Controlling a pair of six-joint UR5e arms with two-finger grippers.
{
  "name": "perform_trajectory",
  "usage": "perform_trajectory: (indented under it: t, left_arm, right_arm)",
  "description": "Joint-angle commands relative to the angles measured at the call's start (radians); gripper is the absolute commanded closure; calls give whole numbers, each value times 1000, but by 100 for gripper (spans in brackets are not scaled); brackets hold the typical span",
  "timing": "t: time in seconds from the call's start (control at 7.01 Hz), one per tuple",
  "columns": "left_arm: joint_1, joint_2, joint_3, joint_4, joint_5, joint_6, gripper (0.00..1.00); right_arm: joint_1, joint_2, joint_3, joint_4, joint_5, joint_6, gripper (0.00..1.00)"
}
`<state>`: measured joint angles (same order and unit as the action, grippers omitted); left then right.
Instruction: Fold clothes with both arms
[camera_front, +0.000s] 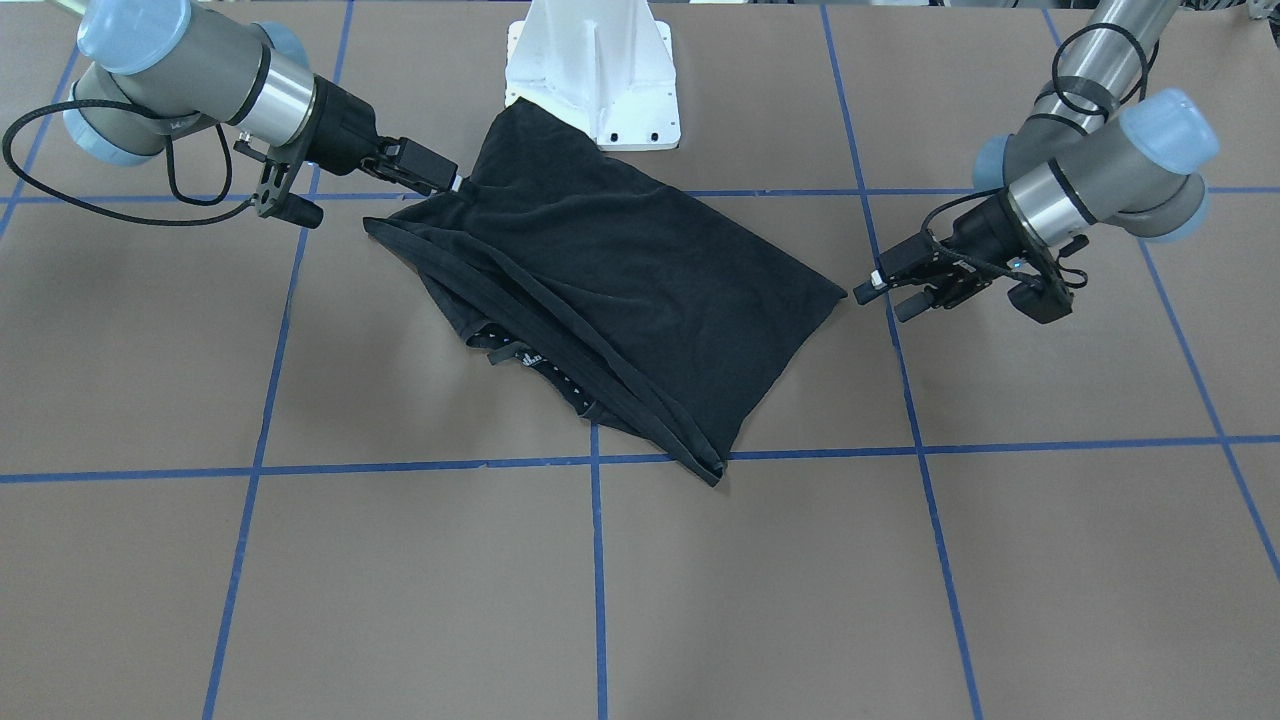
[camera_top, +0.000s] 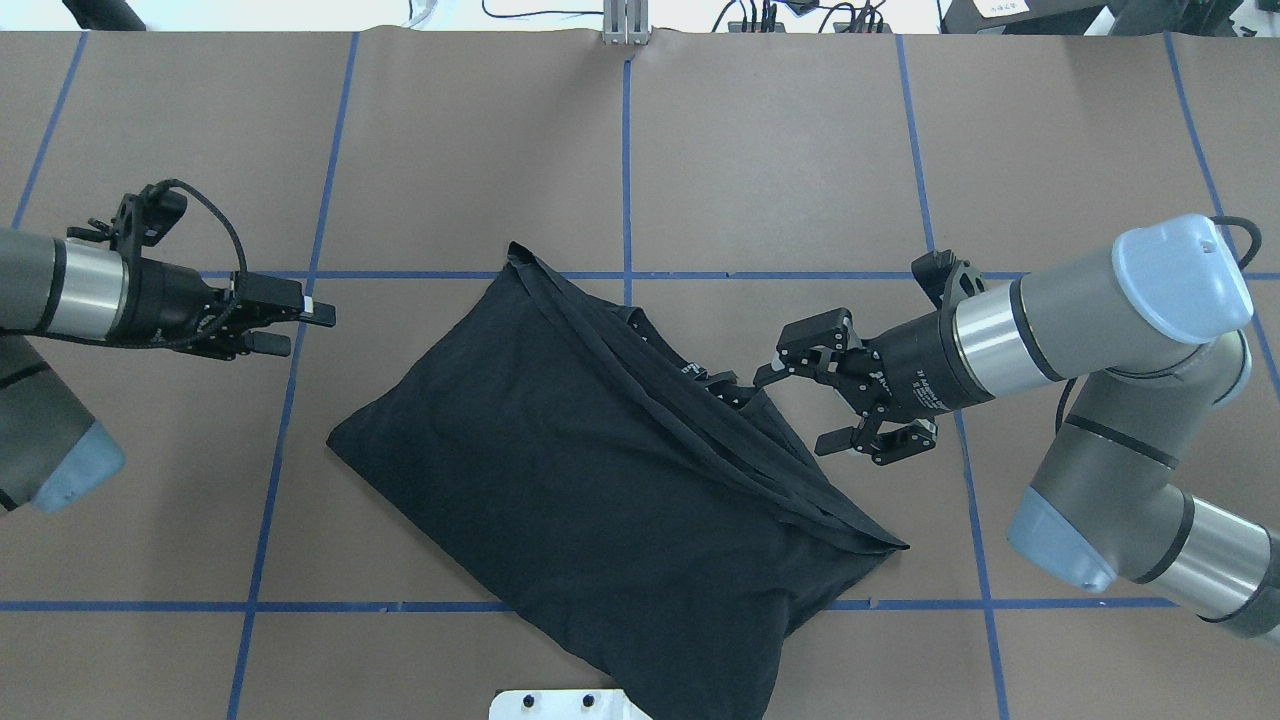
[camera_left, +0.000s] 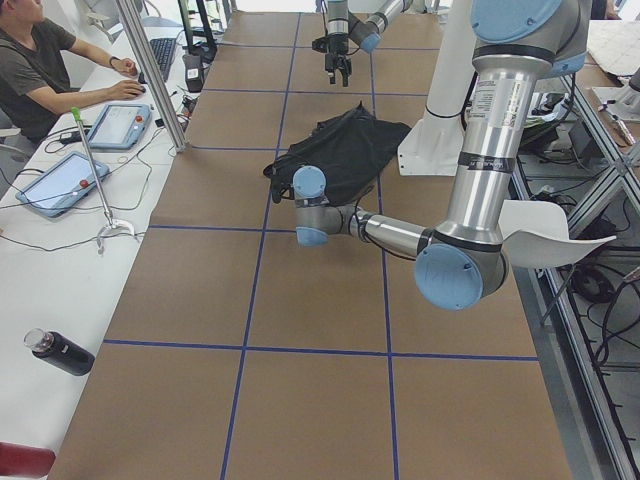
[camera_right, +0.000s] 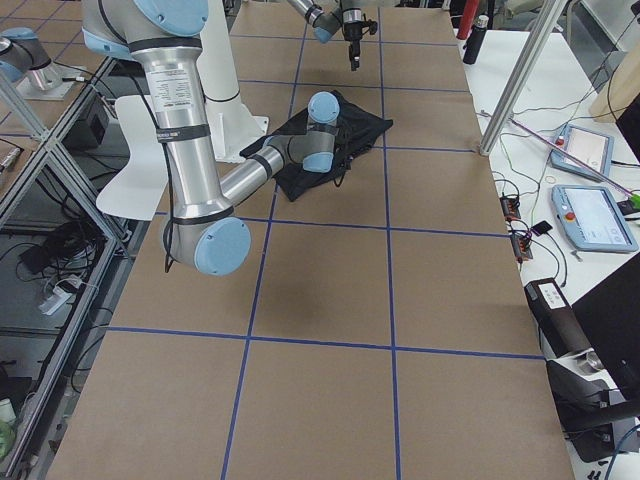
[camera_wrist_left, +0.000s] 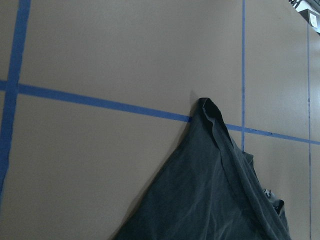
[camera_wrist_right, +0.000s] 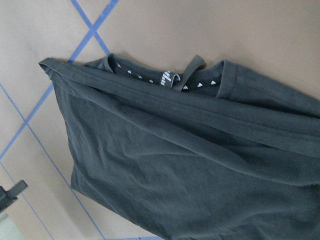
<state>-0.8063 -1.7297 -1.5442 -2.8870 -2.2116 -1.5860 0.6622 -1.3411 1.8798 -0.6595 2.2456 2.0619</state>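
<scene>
The black T-shirt (camera_top: 600, 470) lies folded in half on the brown table (camera_top: 800, 150), collar edge toward the right gripper (camera_top: 800, 405). That gripper hovers just beside the collar with its jaws spread wide and holding nothing — probably lined up for the next pinch. The left gripper (camera_top: 290, 322) sits well apart from the shirt's far corner, fingers wide apart and empty.

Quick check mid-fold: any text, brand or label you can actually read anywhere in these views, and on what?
None can be read for sure.
T-shirt neck tape: a small white mark and a row of white triangles, too blurred to read.
Right gripper wrist body: white lettering, too small.
Right arm upper tube: printed label, too small.
</scene>
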Motion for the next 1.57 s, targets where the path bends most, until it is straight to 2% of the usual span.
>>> perform_trajectory:
  t: [0.0,1.14,1.28,1.43]
  left_arm:
    - [103,15,4,24,122,-46,1]
    - [194,42,-1,64,148,-45,1]
    - [197,42,-1,64,148,-46,3]
    - [214,42,-2,64,148,-45,14]
  right_arm:
    - [4,0,-1,0,-37,-13,0]
    - [7,-1,-2,0,-35,-11,0]
    - [8,-3,-4,0,-34,-11,0]
    - [8,-4,-4,0,-34,-11,0]
